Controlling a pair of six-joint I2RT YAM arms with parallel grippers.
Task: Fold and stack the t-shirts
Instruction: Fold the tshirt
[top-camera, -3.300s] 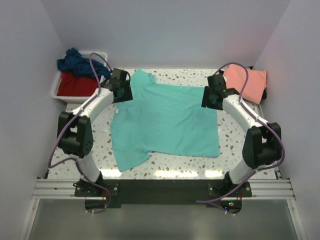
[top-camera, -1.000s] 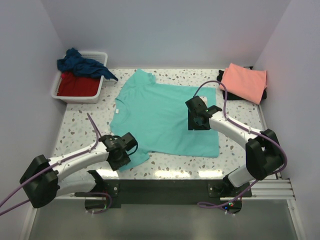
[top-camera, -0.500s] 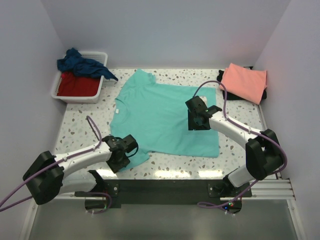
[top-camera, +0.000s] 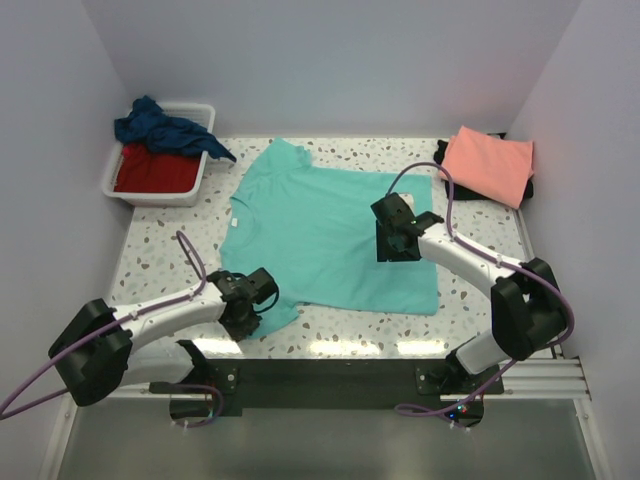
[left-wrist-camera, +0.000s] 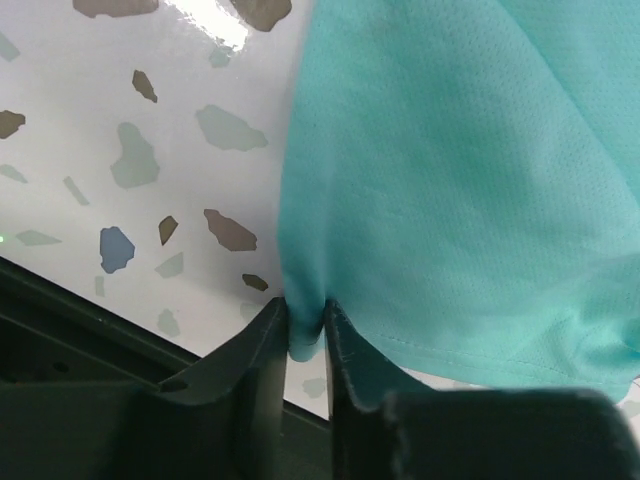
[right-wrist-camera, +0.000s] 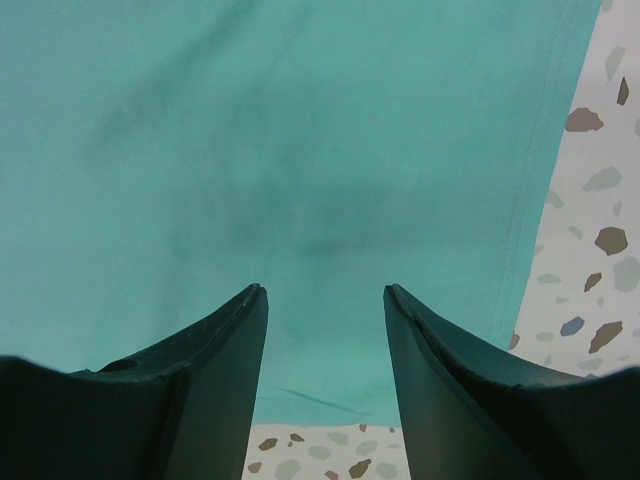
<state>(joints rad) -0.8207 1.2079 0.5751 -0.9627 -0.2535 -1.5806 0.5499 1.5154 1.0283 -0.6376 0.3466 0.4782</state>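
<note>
The turquoise t-shirt (top-camera: 320, 230) lies spread flat in the middle of the table. My left gripper (top-camera: 252, 300) sits low at its near left sleeve. In the left wrist view the gripper (left-wrist-camera: 306, 322) is shut on a pinched fold of that shirt's (left-wrist-camera: 450, 150) edge. My right gripper (top-camera: 396, 240) hovers over the shirt's right half, near the hem. In the right wrist view it (right-wrist-camera: 325, 292) is open with only flat cloth (right-wrist-camera: 300, 120) beneath it. A folded salmon-pink t-shirt (top-camera: 490, 165) rests on a black one (top-camera: 440, 153) at the back right.
A white tub (top-camera: 203, 106) at the back left holds a red t-shirt (top-camera: 150, 172) with a navy blue one (top-camera: 160, 130) draped over its rim. Walls close in the table on the left, back and right. Speckled tabletop (top-camera: 160, 250) shows around the shirt.
My left gripper has narrowed from open to a pinch on the sleeve's edge and come a long way toward the near edge and down to the shirt. The right arm has barely moved over the last second.
</note>
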